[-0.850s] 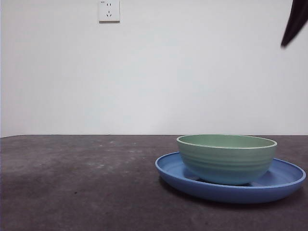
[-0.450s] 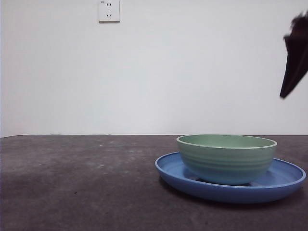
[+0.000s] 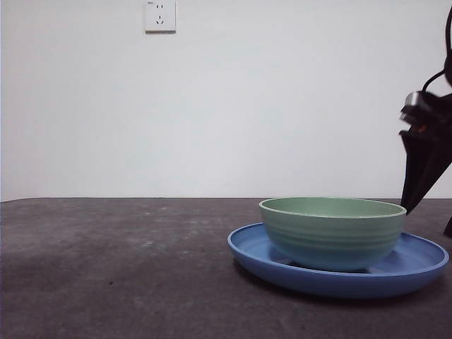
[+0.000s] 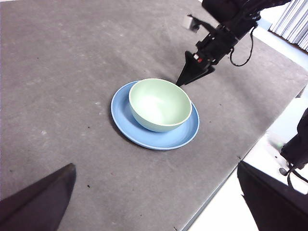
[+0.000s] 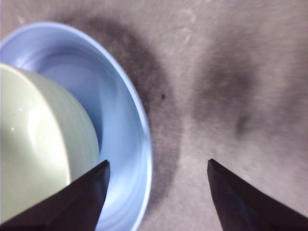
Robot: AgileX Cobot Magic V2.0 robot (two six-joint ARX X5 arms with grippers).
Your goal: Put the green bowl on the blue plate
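The green bowl (image 3: 332, 233) sits upright inside the blue plate (image 3: 417, 265) on the dark table. My right gripper (image 3: 426, 212) hangs low at the plate's right rim, jaws open and empty. In the right wrist view the right gripper (image 5: 156, 166) has one jaw over the plate (image 5: 120, 110) next to the bowl (image 5: 38, 144) and the other over bare table. The left wrist view shows the bowl (image 4: 159, 103), the plate (image 4: 144, 137) and the right gripper (image 4: 188, 76) pointing down at the plate's far rim. My left gripper (image 4: 156, 202) is open, high and away from them.
The grey table (image 3: 106, 268) stretches to the left of the plate. A white wall outlet (image 3: 160, 15) is on the back wall. The table's edge (image 4: 226, 192) runs near the plate in the left wrist view, with dark equipment (image 4: 296, 144) beyond it.
The right arm has come down from the top right corner to just beside the plate's right rim. Bowl and plate have not moved.
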